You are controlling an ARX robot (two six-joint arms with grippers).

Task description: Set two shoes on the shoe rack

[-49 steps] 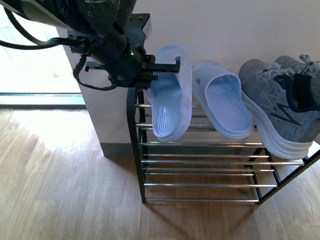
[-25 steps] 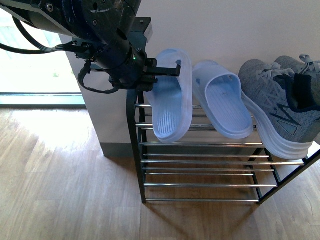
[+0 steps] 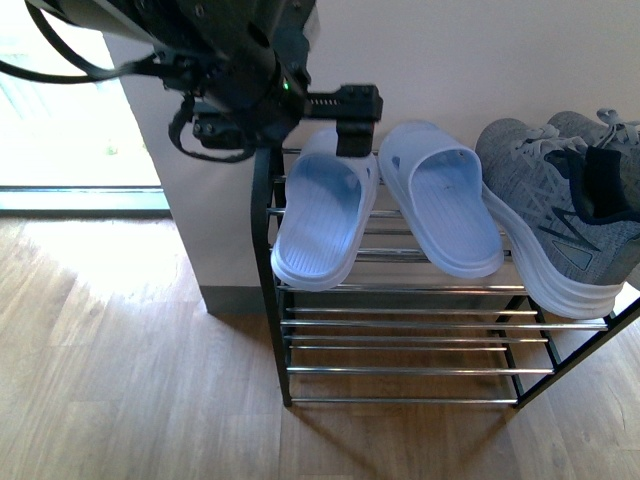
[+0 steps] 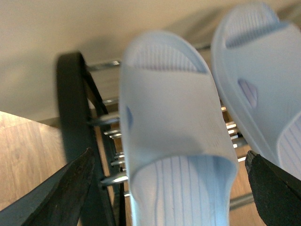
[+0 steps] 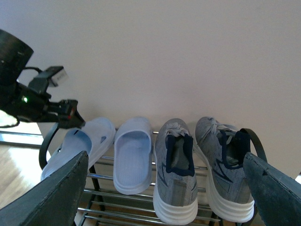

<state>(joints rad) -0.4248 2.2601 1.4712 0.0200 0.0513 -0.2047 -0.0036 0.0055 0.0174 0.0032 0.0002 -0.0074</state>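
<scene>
Left gripper (image 3: 352, 112) hangs over the toe end of the left slipper (image 3: 318, 222), at the back of the rack (image 3: 400, 312) near the wall. In the left wrist view its two dark fingers (image 4: 61, 190) stand wide apart either side of the slipper, touching nothing. Nothing is held; the jaws are spread and clear of the shoe.

The left slipper lies on the top tier rods, heel end overhanging the front rod a little and angled toward the rack's left side frame (image 3: 264, 250). It looks to rest under its own weight.

Just beside it, the right slipper (image 3: 443, 208) lies flat on the same tier, toe toward the wall. The two are close at the toes, apart at the heels.

Further right on the top tier sit two grey sneakers (image 5: 197, 174), side by side in the right wrist view; the front view shows only the nearer one in full (image 3: 560, 215).

Right gripper (image 5: 164, 197): its fingers frame the right wrist view, spread well apart, holding nothing, set back from the rack.

Lower tiers show bare chrome rods. Wood floor (image 3: 130, 370) below.

Judgement on progress: both slippers are on the rack and neither gripper grips anything, so the placing looks essentially done. What is left seems to be drawing the left arm back without brushing the overhanging slipper, which could tip off its front rod if nudged.
</scene>
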